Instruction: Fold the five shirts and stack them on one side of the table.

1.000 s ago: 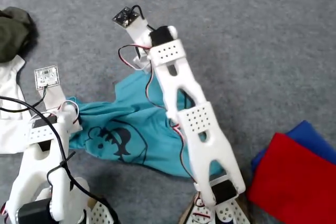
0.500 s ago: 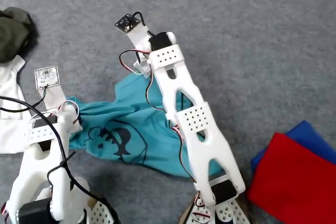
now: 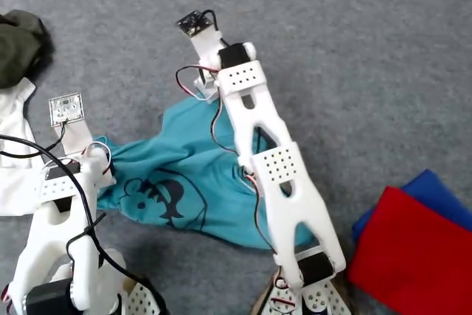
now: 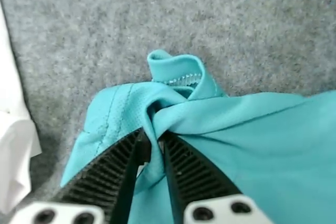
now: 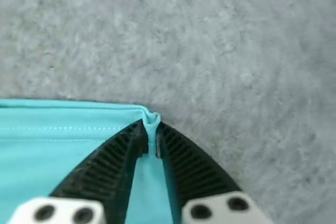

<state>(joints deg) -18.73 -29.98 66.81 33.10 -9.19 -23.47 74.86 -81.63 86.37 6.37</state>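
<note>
- Shirt (image 3: 181, 182), teal, lies rumpled on the counter (image 3: 383, 64) between both arms.
- Left jaws pinch its left edge; right jaws pinch its far corner.
- Likely step: spreading it flat; next, draw both grips apart evenly.

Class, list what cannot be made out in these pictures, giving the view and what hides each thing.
High view: the right arm covers the right side of the teal shirt, so its outline is hidden.
High view: the blue shirt lies mostly under the red shirt, itself cut by the frame's edge.
High view: the white shirt and dark green shirt are cut by the left edge.
</note>
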